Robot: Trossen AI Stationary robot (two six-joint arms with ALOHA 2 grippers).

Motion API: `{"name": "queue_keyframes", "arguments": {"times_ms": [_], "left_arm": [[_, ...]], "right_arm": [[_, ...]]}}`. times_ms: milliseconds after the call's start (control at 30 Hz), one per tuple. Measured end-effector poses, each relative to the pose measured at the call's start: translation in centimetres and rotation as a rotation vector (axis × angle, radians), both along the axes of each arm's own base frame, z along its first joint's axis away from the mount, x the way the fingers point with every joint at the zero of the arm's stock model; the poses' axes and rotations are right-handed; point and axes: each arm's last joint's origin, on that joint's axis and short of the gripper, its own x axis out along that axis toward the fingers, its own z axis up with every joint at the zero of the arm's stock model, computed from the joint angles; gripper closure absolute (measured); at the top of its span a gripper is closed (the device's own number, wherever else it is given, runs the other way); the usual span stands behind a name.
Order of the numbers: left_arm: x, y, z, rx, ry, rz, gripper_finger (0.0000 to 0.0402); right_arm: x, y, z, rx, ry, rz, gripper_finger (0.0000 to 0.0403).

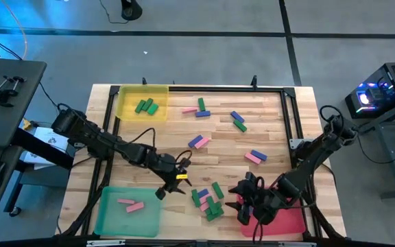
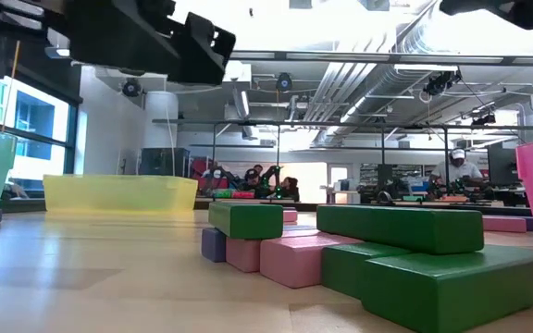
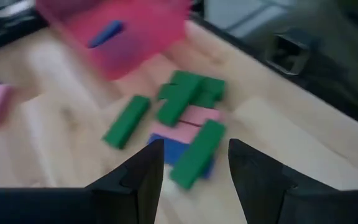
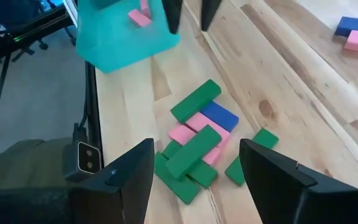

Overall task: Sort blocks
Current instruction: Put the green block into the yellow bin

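Left tool (image 1: 172,182) open, empty, hovering over counter (image 1: 266,123) beside block pile (image 1: 208,200). Right tool (image 1: 247,203) part open, empty, near pile by pink-red tray (image 1: 290,223). Other blocks scattered across counter; some in yellow tray (image 1: 125,92) and green tray (image 1: 108,219).

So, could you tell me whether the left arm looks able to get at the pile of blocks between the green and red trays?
Probably yes: the left gripper hangs open just beside the pile of blocks, with nothing between them, though the right gripper crowds the far side.
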Motion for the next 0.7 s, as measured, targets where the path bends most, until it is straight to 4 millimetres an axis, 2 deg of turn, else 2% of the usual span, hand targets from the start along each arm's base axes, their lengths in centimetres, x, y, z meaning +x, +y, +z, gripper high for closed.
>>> {"name": "queue_keyframes", "arguments": {"times_ms": [67, 167, 433, 533, 700], "left_arm": [[0.8, 0.0, -0.4, -0.013, 0.018, -0.039, 0.0225], [2.0, -0.2, -2.2, -0.006, 0.079, -0.075, 0.0208], [5.4, -1.1, -5.3, 0.033, 0.128, -0.108, 0.0136], [6.0, -1.0, -6.1, 0.068, 0.137, -0.129, 0.0118], [6.5, -0.5, -7.0, 0.094, 0.176, -0.138, 0.0113]], "right_arm": [[0.0, 0.0, 0.0, 0.011, 0.003, -0.002, 0.0183], [0.0, 0.0, 0.0, 0.019, 0.0, -0.004, 0.0183], [-0.1, 0.1, -0.1, 0.02, 0.008, -0.006, 0.0183], [-0.1, 0.0, -0.1, 0.017, 0.014, -0.004, 0.0183], [-0.2, 0.0, -0.1, 0.013, 0.02, 0.0, 0.0183]]}}
